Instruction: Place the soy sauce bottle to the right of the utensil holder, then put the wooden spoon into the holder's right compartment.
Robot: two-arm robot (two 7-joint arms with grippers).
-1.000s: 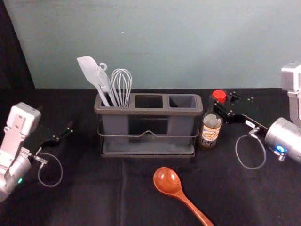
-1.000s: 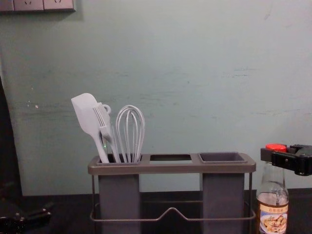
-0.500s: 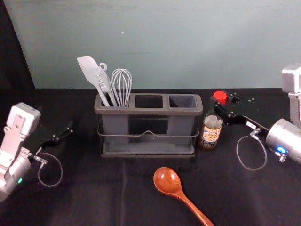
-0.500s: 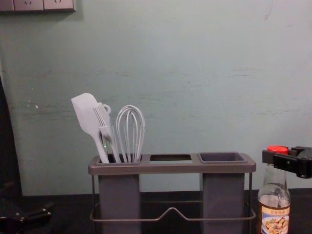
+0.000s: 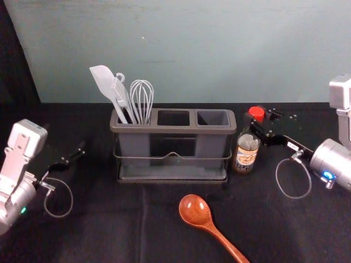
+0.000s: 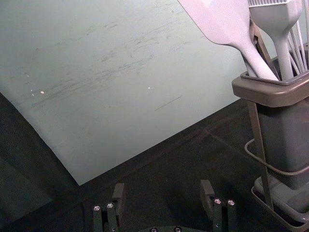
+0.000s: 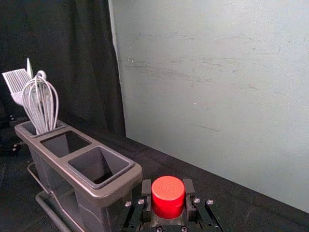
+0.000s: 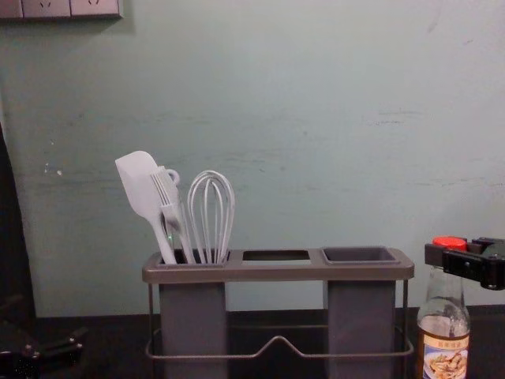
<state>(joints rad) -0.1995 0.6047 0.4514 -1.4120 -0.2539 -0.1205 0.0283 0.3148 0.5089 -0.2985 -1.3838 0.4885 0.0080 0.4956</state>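
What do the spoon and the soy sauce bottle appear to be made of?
The spoon looks like varnished reddish-brown wood, with a glossy highlight in its bowl. The bottle seems to be clear glass, perhaps plastic, see-through above dark liquid.

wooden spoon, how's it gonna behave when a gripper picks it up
The wooden spoon looks stiff and probably light, being slim wood. Its glossy finish may feel slippery, and the rounded bowl could make it rock if nudged.
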